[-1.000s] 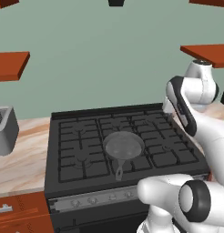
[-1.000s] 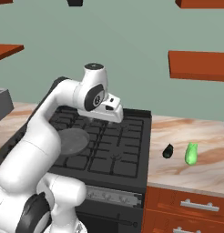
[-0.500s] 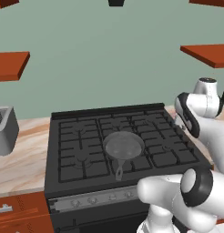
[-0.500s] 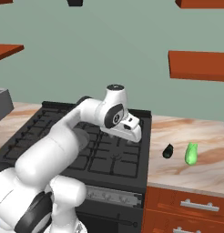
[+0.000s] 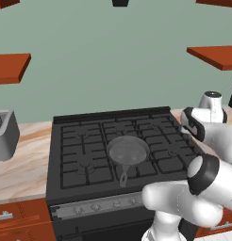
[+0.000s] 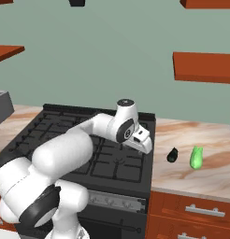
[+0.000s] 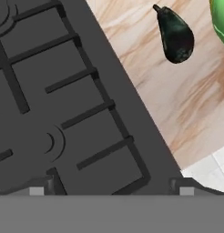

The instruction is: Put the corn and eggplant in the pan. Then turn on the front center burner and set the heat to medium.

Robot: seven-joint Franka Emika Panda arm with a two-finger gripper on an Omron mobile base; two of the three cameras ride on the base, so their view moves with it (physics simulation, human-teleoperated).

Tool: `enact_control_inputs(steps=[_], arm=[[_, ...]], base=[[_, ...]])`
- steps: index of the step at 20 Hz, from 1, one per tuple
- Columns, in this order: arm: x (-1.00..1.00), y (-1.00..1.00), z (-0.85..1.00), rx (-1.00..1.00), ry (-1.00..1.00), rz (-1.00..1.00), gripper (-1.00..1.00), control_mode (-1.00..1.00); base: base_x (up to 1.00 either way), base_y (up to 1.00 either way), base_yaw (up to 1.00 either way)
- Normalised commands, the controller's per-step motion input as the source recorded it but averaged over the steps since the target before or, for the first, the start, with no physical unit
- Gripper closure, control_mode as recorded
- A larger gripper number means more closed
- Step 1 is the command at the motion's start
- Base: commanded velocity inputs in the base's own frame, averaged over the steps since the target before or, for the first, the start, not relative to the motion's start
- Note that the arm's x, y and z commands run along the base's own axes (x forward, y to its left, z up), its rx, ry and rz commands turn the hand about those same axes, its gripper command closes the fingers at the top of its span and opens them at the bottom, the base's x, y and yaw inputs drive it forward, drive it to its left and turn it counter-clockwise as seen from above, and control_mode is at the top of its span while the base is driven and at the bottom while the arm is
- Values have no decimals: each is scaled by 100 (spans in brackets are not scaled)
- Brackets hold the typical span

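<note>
Simulated kitchen, marble-look counter right of black stove. Gripper: spread wide, empty, above stove's right edge. Eggplant and corn beside each other on counter, near but untouched. Pan on front center burner, empty. Step judged: reach for first vegetable; next, descent over eggplant, then closing. No legible writing or brands.

Grey toaster on counter, stove's left.

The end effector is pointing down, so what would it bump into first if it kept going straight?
Probably the stove, near its right edge. The eggplant lies off to the side on the counter, though depth is unclear.
</note>
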Motion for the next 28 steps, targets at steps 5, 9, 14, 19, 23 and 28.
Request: enact_control_inputs(steps=[5,9,14,19,23,28], arm=[[53,-62,-1,0,0,0,-100,-100],[41,-52,0,0,0,0,-100,-100],[44,-33,0,0,0,5,-100,-100],[29,-26,0,0,0,9,-100,-100],[4,-31,0,0,0,7,-100,-100],[0,-30,-2,0,0,6,-100,-100]], base=[[0,0,0],[0,0,0],[0,0,0],[0,0,0],[0,0,0],[0,0,0]])
